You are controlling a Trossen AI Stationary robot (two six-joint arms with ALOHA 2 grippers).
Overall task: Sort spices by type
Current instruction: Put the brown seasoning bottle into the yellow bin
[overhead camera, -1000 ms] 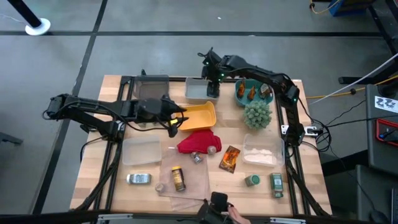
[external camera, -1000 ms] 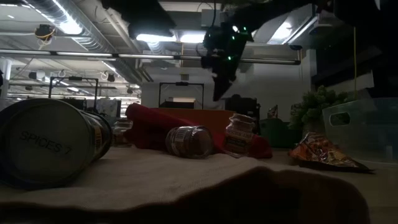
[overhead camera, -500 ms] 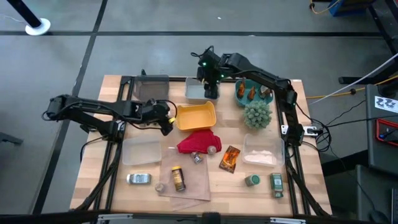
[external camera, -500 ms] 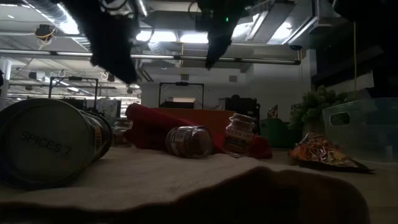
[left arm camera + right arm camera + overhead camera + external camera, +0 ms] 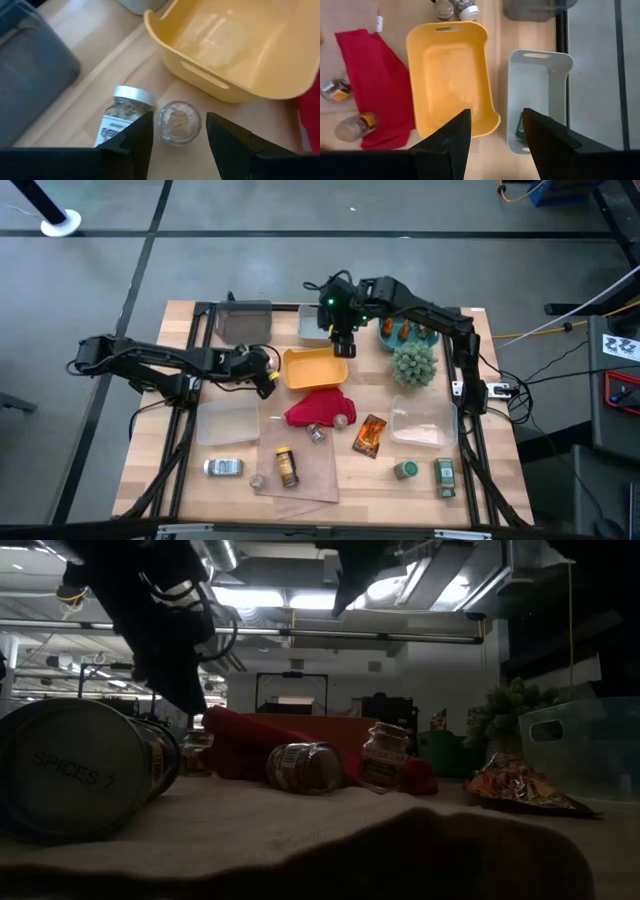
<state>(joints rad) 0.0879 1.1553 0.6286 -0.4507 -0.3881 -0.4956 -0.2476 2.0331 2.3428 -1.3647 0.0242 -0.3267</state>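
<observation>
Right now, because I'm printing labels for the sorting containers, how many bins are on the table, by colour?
Dark grey plastic bin: 1
Pale grey plastic bin: 1
Yellow plastic bin: 1
Teal plastic bin: 1
Clear plastic bins: 2
Total: 6

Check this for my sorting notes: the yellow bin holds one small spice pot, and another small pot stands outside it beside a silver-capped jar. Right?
Not quite. The yellow bin holds nothing, as the right wrist view shows. The rest stands: in the left wrist view a small pot sits outside the bin beside the silver-capped jar.
</observation>
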